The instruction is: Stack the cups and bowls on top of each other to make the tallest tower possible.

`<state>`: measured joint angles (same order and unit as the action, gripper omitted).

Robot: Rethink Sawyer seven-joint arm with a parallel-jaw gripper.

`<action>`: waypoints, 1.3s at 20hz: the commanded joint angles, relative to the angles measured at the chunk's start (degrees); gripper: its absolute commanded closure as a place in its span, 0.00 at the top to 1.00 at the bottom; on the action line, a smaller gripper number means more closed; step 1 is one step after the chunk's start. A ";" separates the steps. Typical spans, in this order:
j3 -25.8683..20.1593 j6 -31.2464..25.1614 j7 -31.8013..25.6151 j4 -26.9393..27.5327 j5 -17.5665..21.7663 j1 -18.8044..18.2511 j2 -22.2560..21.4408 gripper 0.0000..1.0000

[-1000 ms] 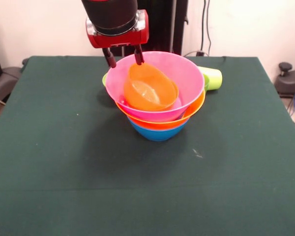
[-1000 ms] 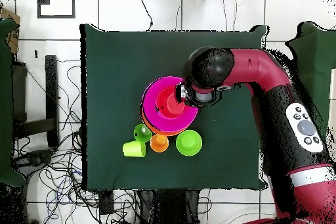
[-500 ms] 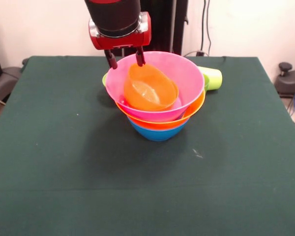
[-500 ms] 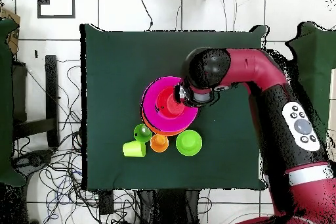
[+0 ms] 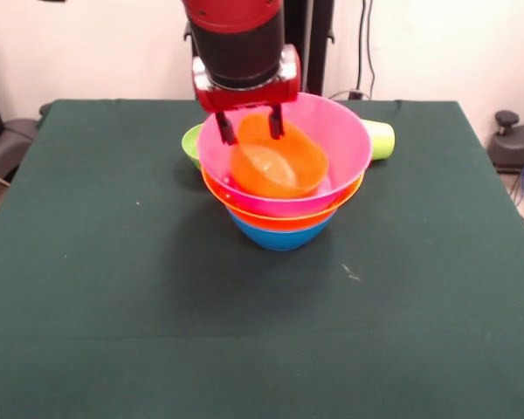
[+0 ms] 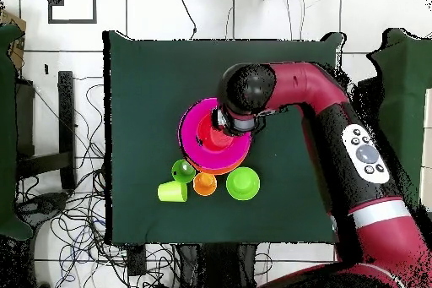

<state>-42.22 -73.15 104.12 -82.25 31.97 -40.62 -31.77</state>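
Gripper (image 5: 251,127): shifted sideways across the pink bowl (image 5: 345,153), now over its middle. Small orange bowl (image 5: 279,159): carried along inside, less tilted. Tower (image 5: 284,223): pink bowl nudged slightly, hiding more of the lime-yellow cup (image 5: 381,138).

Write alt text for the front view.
A red and black robot gripper holds the far rim of a small orange bowl, tilted inside a pink bowl nested on orange and blue bowls on a green table.
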 commanded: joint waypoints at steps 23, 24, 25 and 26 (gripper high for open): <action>0.97 -6.59 -10.75 -1.03 -1.27 0.52 -3.86 1.00; 0.73 -7.18 -10.82 -0.98 -1.70 0.52 -4.30 1.00; 0.37 -8.33 -10.86 -0.36 -2.43 0.67 -4.62 1.00; 0.19 -9.07 -10.78 -0.21 -2.79 0.78 -5.11 1.00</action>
<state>-42.04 -73.34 104.12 -83.05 30.45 -40.97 -33.35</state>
